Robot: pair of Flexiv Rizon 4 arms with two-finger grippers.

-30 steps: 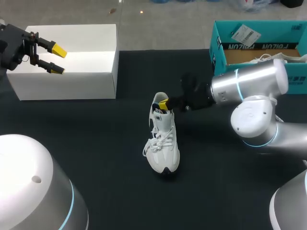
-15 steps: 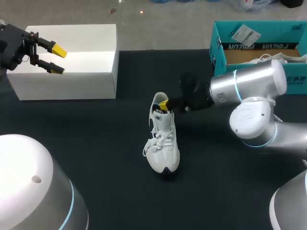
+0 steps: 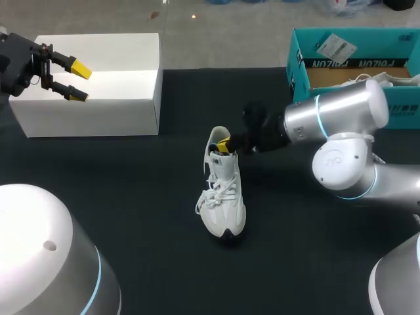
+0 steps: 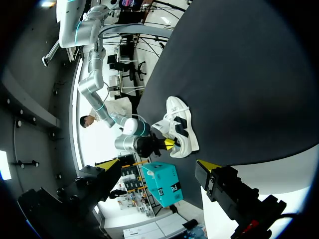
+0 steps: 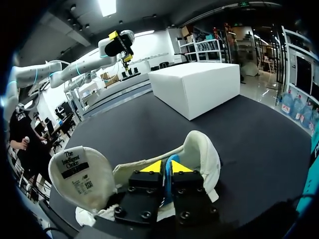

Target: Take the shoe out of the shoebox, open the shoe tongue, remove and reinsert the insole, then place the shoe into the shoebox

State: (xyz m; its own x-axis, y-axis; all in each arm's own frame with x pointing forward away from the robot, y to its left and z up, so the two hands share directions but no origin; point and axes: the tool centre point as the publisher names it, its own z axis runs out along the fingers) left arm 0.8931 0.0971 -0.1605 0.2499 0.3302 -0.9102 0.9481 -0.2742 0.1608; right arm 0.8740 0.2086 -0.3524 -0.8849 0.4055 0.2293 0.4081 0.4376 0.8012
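Both tips of my right gripper point(image 5: 165, 168) pinch the insole point(image 5: 169, 180) inside the shoe point(image 3: 223, 190); left gripper point(image 3: 77, 80) gapes wide, well apart.

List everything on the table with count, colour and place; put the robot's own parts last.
shoe: one, white, upright at the table's middle, tongue folded open
insole: one, blue edge showing, in the shoe's opening
shoebox: one, teal, open, far right corner
second shoe: one, white, partly visible inside the shoebox
white box: one, white, far left
table: one, black
left gripper: one, yellow tips, open, over the white box
right gripper: one, yellow tips, shut on the insole inside the shoe's heel end
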